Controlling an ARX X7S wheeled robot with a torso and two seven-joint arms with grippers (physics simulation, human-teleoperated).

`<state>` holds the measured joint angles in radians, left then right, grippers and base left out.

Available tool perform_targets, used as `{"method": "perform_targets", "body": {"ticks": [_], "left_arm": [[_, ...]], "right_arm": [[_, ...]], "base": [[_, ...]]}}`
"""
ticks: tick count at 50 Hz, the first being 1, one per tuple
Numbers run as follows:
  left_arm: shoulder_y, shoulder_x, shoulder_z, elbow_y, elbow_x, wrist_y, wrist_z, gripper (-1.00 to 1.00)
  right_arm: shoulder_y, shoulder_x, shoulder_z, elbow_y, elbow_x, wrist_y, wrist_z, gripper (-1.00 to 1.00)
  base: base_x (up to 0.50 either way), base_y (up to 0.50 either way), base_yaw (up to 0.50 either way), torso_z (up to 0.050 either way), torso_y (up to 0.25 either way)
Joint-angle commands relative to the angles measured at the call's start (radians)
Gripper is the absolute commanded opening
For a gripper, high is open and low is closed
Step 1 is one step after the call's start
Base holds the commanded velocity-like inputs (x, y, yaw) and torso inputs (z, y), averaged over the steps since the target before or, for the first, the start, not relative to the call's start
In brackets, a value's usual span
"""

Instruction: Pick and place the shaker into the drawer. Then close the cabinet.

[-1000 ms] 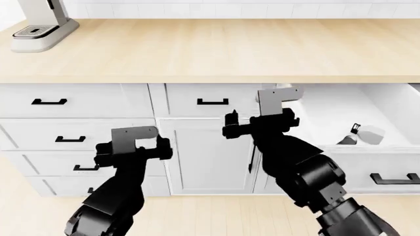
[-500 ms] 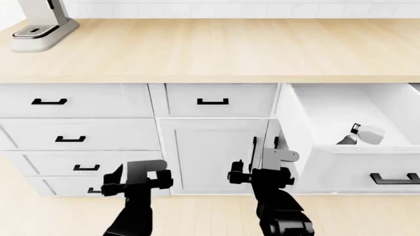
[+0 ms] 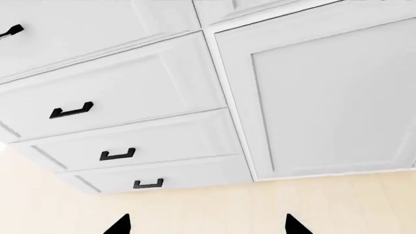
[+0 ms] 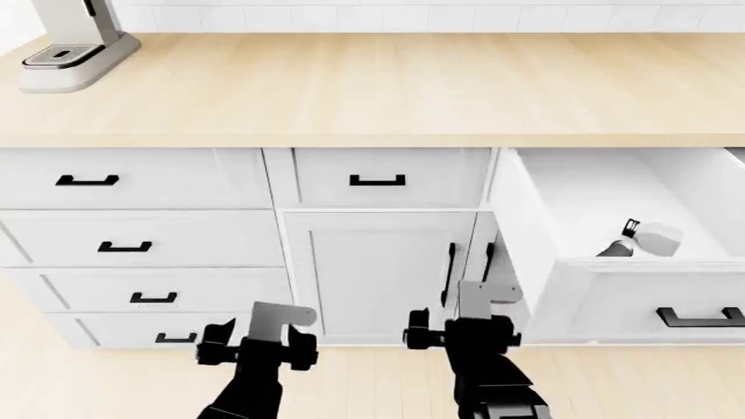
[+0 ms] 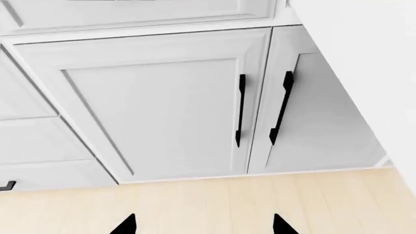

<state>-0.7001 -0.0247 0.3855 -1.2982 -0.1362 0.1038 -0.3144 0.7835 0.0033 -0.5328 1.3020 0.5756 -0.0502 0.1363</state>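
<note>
Here one shaker (image 4: 638, 239) lies in the one open drawer (image 4: 605, 301).

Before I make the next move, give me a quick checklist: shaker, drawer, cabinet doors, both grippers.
1. Shaker placed: ok. The small pale shaker with a black cap lies inside the white pulled-out drawer.
2. Drawer shut: not ok. It stands open.
3. Doors shut: ok. The white two-door cabinet looks flush, its vertical black bar handles side by side.
4. Left gripper free: ok. Fingers apart, nothing between them.
5. Right gripper free: ok. Fingers apart, empty, facing the doors.
</note>
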Motion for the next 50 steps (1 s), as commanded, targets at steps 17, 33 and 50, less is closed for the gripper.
{"method": "perform_targets", "body": {"ticks": [17,33,50], "left_arm": [[-0.006,0.007,-0.11,-0.01,0.102,-0.063,0.038,1.0],[-0.002,0.01,-0.106,-0.01,0.12,-0.059,0.039,1.0],[-0.008,0.01,-0.105,-0.01,0.118,-0.06,0.05,1.0]], "right_arm": [[0.006,-0.003,-0.039,0.006,0.015,0.026,-0.036,1.0],[0.005,-0.003,-0.018,0.006,0.0,0.027,-0.053,1.0],[0.006,-0.003,-0.027,0.006,0.014,0.025,-0.079,1.0]], "base": [[0.0,0.33,0.0,0.0,0.0],[0.0,0.5,0.0,0.0,0.0],[0.38,0.17,0.0,0.0,0.0]]}}
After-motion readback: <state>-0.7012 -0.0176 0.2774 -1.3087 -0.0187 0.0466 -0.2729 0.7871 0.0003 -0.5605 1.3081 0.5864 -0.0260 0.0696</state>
